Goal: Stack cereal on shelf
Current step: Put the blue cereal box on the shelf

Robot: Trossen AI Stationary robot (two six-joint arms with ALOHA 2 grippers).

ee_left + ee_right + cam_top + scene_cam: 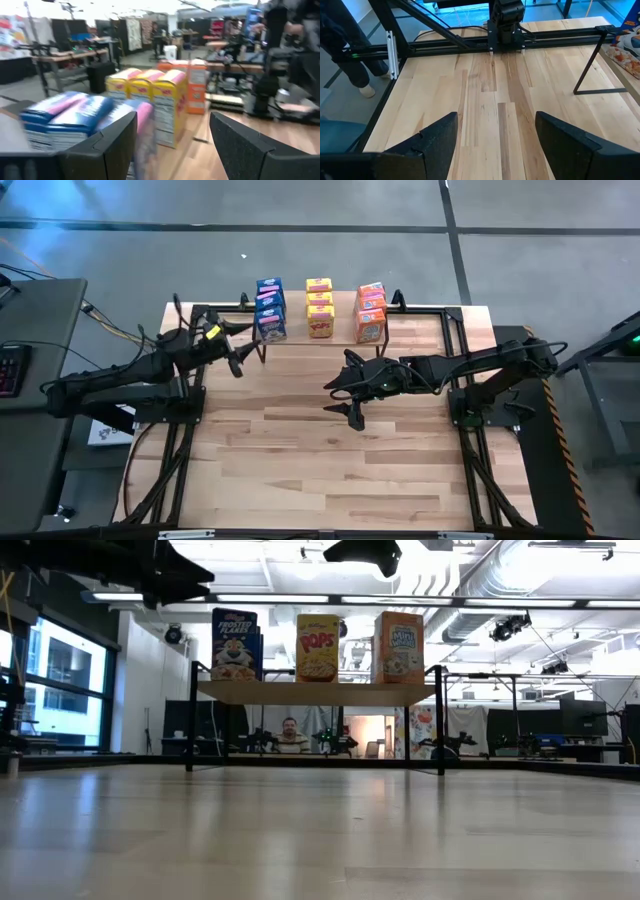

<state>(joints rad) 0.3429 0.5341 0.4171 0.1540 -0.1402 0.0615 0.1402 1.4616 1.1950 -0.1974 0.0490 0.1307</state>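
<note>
Nine mini cereal boxes stand in three rows on the shelf [318, 320] at the far edge of the wooden surface [320, 450]: the blue boxes [270, 310] on the left, the yellow boxes [319, 306] in the middle, the orange boxes [370, 311] on the right. Seen level from the low view, each row stands upright on the plank, side by side.

The left end effector [236, 352] hovers just beside the blue row, its fingers [107, 145] spread apart with nothing between them; its wrist view looks along the boxes from close by. The right end effector [345, 393] hangs over the bare middle of the surface, well clear of the shelf, fingers [432, 137] likewise apart and empty.

With every box apparently in place, the stacking looks essentially complete. The sensible step is to draw the left arm straight back from the blue row, keeping its open fingers off the nearest carton; these light boxes would likely topple at a nudge. A person sits in the room beyond.
</note>
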